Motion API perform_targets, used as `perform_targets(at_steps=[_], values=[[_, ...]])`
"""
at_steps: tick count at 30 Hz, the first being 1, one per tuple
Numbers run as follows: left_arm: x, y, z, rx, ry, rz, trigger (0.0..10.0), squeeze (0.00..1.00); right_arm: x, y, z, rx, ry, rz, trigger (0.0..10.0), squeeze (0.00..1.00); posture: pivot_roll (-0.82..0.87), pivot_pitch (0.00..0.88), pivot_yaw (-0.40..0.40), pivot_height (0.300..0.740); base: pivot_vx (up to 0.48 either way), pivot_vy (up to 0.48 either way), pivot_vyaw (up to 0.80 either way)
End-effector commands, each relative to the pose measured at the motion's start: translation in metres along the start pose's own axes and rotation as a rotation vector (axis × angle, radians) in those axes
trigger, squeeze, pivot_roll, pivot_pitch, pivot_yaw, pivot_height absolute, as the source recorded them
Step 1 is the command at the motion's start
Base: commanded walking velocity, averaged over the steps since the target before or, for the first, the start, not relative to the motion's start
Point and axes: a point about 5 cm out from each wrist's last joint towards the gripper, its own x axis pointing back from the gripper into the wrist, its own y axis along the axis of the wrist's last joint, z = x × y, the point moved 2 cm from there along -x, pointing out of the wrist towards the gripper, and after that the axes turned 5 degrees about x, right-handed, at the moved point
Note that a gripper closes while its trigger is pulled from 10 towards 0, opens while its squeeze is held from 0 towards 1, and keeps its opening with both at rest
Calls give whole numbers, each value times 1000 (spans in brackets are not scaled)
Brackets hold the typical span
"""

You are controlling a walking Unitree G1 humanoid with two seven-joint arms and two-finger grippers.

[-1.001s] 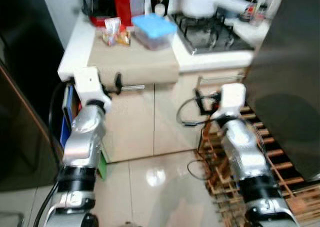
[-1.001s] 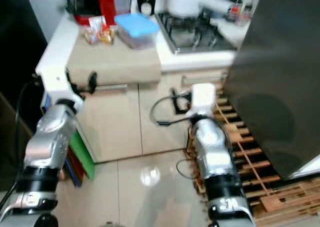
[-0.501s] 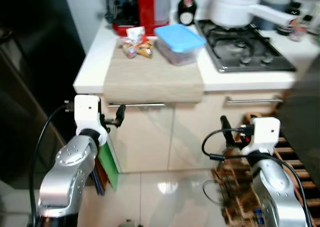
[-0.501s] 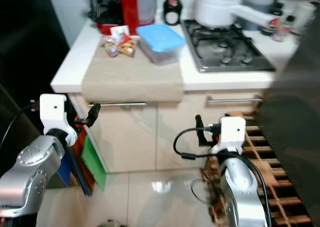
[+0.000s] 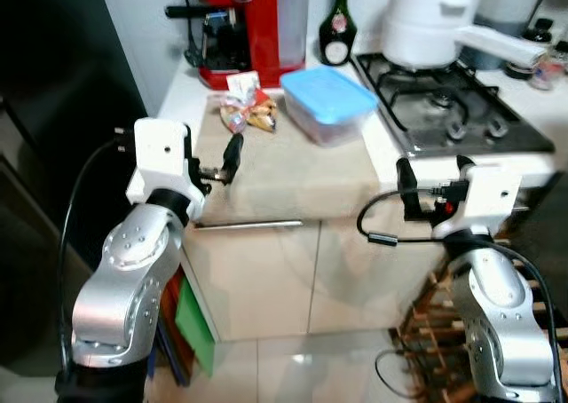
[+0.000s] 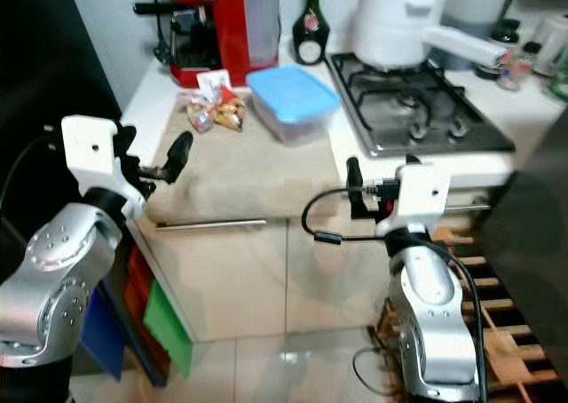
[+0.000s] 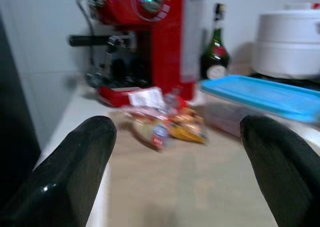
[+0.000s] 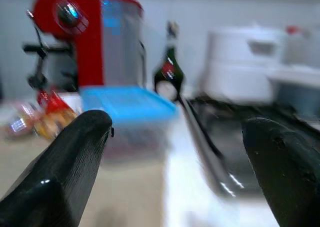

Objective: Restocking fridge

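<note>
Counter: blue-lidded container [image 5: 328, 104] at my 12 o'clock, snack packets [image 5: 248, 112] at 11. I hold left gripper [image 7: 175, 152] and right gripper [image 8: 175, 157] wide open, empty.

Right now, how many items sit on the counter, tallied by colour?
Red: 1, the coffee machine
Blue-lidded: 1, the container
Dark green: 1, the bottle
White: 1, the pot on the hob
Mixed colours: 1, the snack packet
Total: 5, plus the jars and grey container by the hob

Bare beige mat [image 5: 293, 168] in front: open passage. Behind it, snack packet [image 5: 248, 112] and blue-lidded container [image 5: 327, 104]; farther back, red coffee machine [image 5: 251, 21], bottle [image 5: 337, 35], white pot [image 5: 430, 21].
</note>
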Motion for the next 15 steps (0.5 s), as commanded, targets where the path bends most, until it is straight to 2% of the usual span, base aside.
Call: perform_targets(at_steps=[1,2,3,4,5,6,8,10,11,12,15], values=[[-11,12,7,-24,12,-42,10000,0,-8,14,0,19,-4,-57,10000,0,-90,0,22,740,480,0,0],[-11,12,7,-24,12,-42,10000,0,-8,14,0,19,-4,-57,10000,0,-90,0,22,740,480,0,0],[-34,38,10,-39,-20,-123,10000,0,-21,35,-9,53,-37,-142,10000,0,-93,0,23,740,480,0,0],[-34,38,10,-39,-20,-123,10000,0,-21,35,-9,53,-37,-142,10000,0,-93,0,23,740,480,0,0],[-41,47,11,-41,-30,-150,10000,0,-25,41,-11,62,-47,-166,10000,0,-94,0,24,740,480,0,0],[-48,52,11,-7,-61,-145,10000,0,-29,46,-13,60,-54,-177,10000,0,-100,0,30,740,480,0,0],[-61,62,12,-20,-124,-137,10000,0,-31,54,-16,53,-61,-204,10000,0,-104,0,36,740,480,0,0],[-80,75,23,-67,-151,-112,10000,0,-31,64,-19,51,-73,-241,10000,0,-115,0,53,740,412,0,0],[-80,75,23,-67,-151,-112,10000,0,-31,64,-19,51,-73,-241,10000,0,-115,0,53,740,356,0,0],[-89,77,30,-105,-159,-67,10000,0,-29,68,-21,49,-81,-256,10000,0,-123,0,70,740,0,0,0],[-105,94,43,-211,-201,-55,10000,0,-21,80,-24,61,-108,-301,10000,0,-148,5,120,740,0,0,0]])
